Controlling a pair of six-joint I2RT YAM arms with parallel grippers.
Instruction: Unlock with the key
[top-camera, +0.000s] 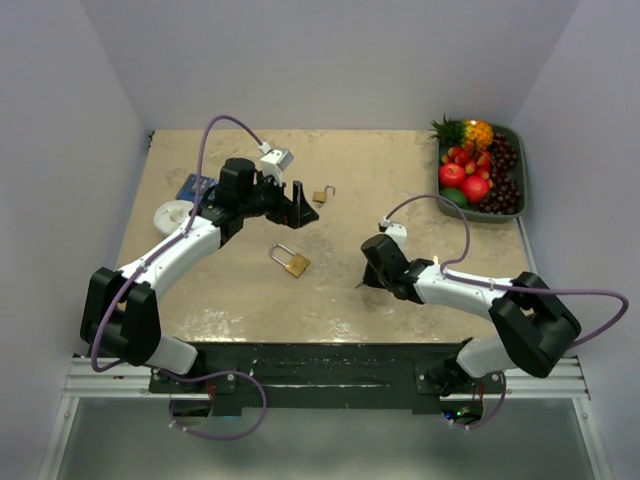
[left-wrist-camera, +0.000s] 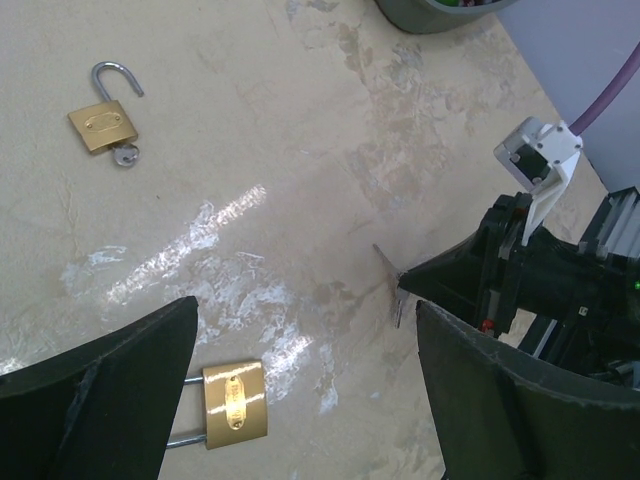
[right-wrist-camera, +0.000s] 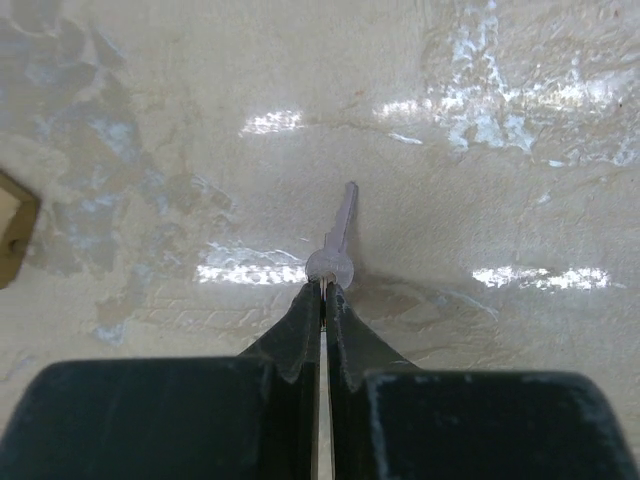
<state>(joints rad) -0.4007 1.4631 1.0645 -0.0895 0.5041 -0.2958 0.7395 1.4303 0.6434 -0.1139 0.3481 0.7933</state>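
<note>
Key (right-wrist-camera: 337, 240): small, silver metal, flat round bow, thin notched blade. The bow is pinched between the right gripper (right-wrist-camera: 323, 298) fingertips, jaws closed tight on it. The blade sticks straight out ahead of the tips, low over the table (right-wrist-camera: 500, 150). Can't tell if the blade tip touches the surface.

Closed padlock (top-camera: 291, 262): square brass body with an oval stamped plate and a steel U shackle pushed in, lying flat. It sits off to the left of the right jaws, and only a brass corner shows at the edge of the right wrist view. In the left wrist view it lies just by the left gripper's (left-wrist-camera: 305, 312) near finger, shackle partly hidden behind it.

Left jaws are wide apart, holding nothing. Fingers are black matte plastic, wedge-shaped.

Open padlock (left-wrist-camera: 104, 124): smaller, brass, shackle swung out, a key in its bottom. It lies well ahead of the left jaws.

Table is beige, marbled stone-look, glossy with white glare patches.
</note>
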